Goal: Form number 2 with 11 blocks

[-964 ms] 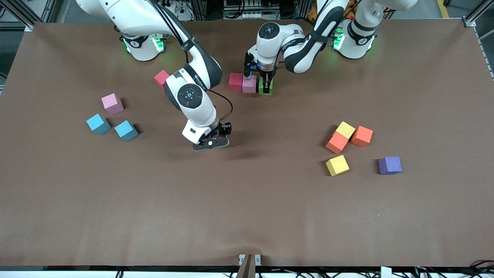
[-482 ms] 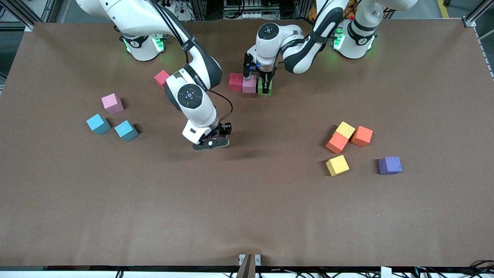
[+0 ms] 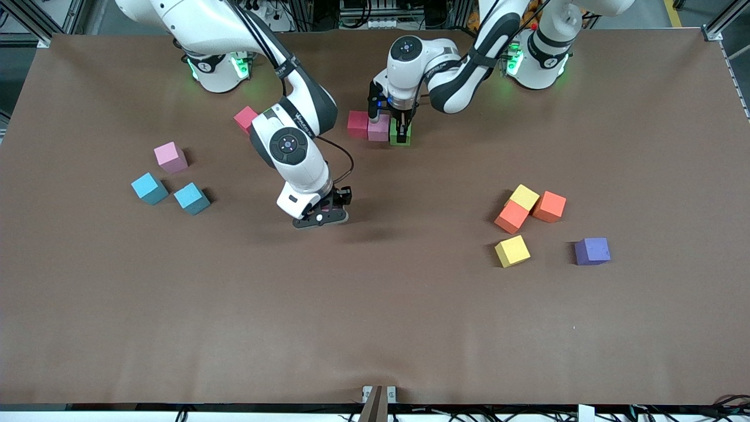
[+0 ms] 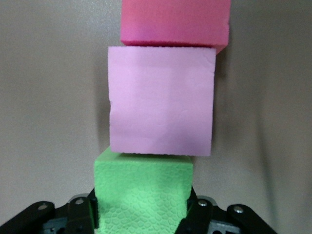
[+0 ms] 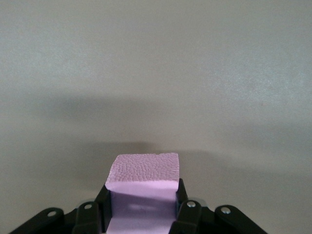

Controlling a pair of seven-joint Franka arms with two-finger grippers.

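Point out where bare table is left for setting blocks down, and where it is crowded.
Free: the wide strip nearer the camera than the yellow block and purple block. Crowded: the row where the left gripper holds the green block beside the pink block.

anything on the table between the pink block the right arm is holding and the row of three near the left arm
Nothing visible. The right gripper holds its pink block over bare table; only open surface separates it from the row, where the left gripper grips the green block.
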